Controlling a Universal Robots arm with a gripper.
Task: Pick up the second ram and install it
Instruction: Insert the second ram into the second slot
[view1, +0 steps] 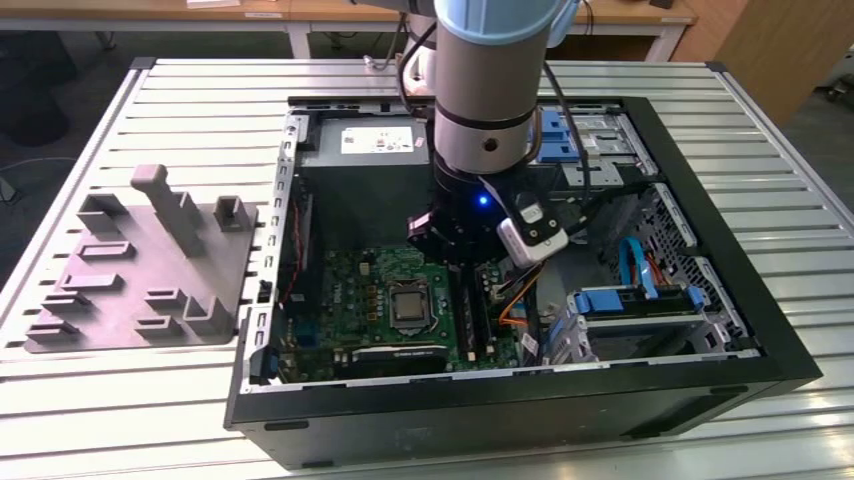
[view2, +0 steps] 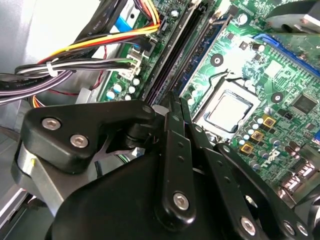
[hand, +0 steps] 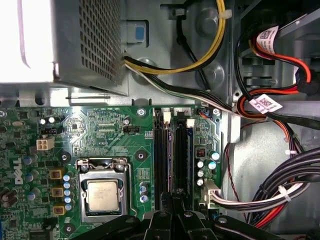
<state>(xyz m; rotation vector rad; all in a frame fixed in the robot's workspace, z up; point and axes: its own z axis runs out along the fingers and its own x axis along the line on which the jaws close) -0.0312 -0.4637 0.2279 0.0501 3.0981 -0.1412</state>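
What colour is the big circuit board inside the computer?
The circuit board is green; first wrist view.

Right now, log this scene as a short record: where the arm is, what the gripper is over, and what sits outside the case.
arm: reaches down into the open computer case
gripper: directly over the memory slots on the motherboard
ram in hand: cannot tell
processor socket: beside the slots, uncovered
cables: bundled on the slots' other side, away from the socket
outside the case: grey block with posts on the slatted table, at the exterior view's left of the case
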